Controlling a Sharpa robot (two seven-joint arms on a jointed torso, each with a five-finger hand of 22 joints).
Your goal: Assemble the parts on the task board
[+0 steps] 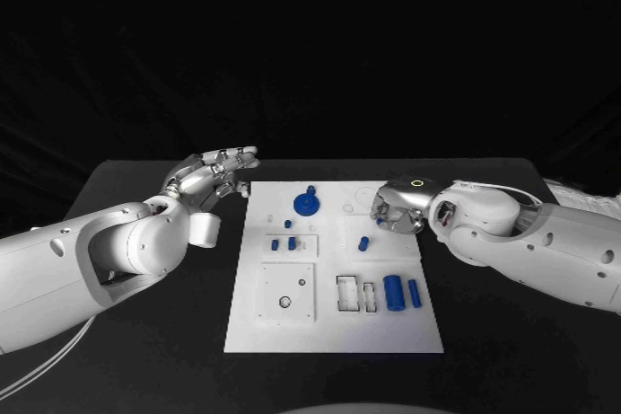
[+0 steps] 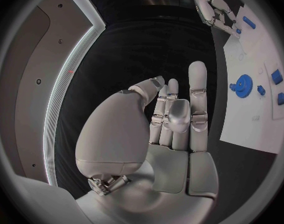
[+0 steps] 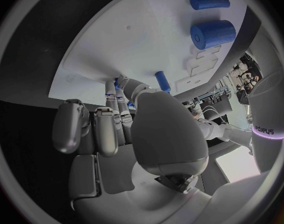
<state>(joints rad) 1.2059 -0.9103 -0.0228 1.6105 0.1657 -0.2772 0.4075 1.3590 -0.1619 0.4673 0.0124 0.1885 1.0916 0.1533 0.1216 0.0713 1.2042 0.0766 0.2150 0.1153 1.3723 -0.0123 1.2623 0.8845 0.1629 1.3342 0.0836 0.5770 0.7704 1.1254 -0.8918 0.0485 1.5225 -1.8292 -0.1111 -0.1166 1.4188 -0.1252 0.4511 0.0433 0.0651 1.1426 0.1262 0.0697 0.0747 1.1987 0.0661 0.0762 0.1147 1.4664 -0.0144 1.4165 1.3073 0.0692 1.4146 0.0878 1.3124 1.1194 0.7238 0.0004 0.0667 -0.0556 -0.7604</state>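
The white task board lies in the middle of the black table. On it are a blue gear, small blue parts and a blue peg, plus two blue cylinders near its right side. My right hand is bent down over the board's far right part; its thumb and fingertips pinch a small blue part against the board. The peg stands just on the near side of it. My left hand hovers off the board's far left corner with fingers spread, holding nothing.
A recessed square plate and a rectangular slot sit on the near half of the board. The left wrist view shows the gear and my right hand across the board. Bare black table surrounds the board.
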